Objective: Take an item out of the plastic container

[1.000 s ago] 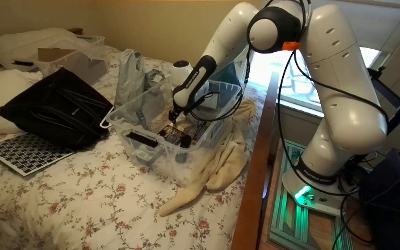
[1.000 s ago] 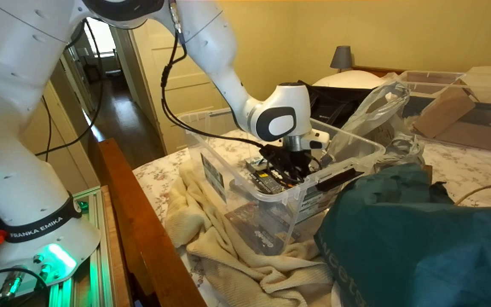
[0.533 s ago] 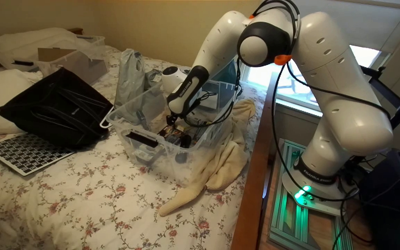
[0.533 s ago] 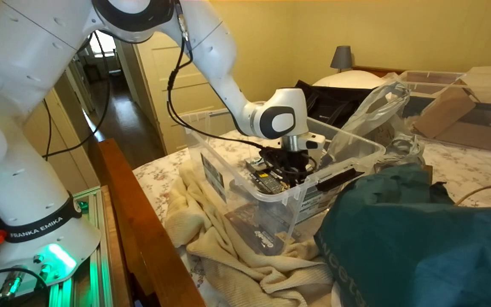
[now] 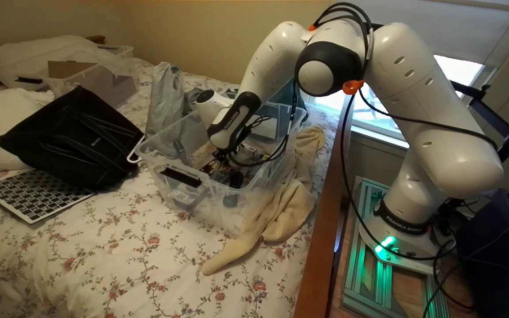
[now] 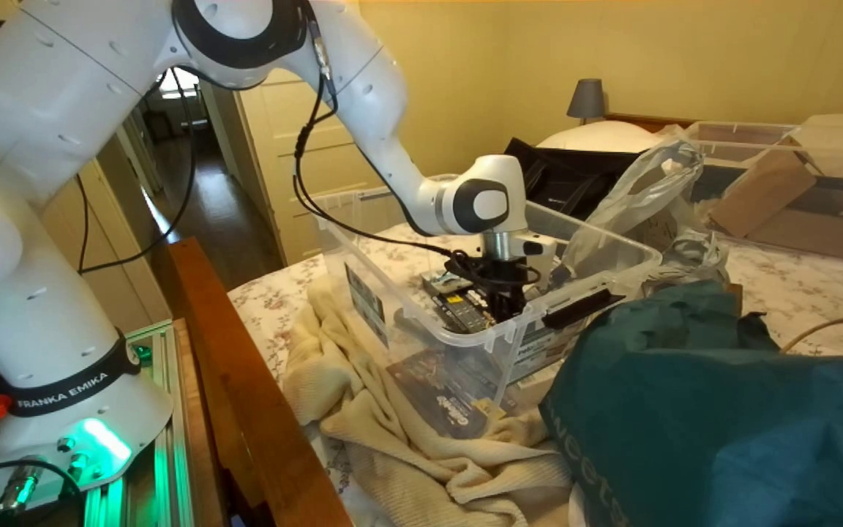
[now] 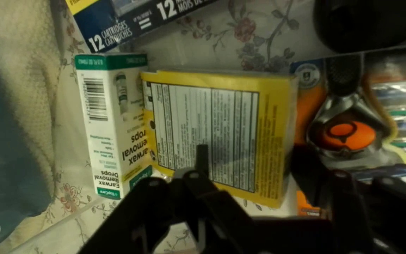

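- Wrist view: the end effector [image 7: 251, 160] is released, its two fingers apart; one lies over the printed face of a yellow box [image 7: 229, 123], the other just beside that box's edge, next to an orange-and-black package [image 7: 351, 134]. Whether either touches the yellow box, I cannot tell.
- Wrist view again: a white-and-green earwax drops box [image 7: 113, 123] is just beside the opposite edge, and a blue cartridge box [image 7: 132, 26] lies near both.
- In an exterior view: the plastic container [image 5: 212, 212] sits on the bed [image 5: 69, 265], the arm [image 5: 274, 57] reaching over its wall with the end effector low inside. A cream cloth [image 5: 287, 205] lies along one side; near the other, a black bag [image 5: 73, 141] partly covers a checkered board [image 5: 33, 196].
- In an exterior view: the end effector is down inside the plastic container, its fingertips hard to make out. A teal bag [image 6: 721, 417] sits just beside the plastic container.
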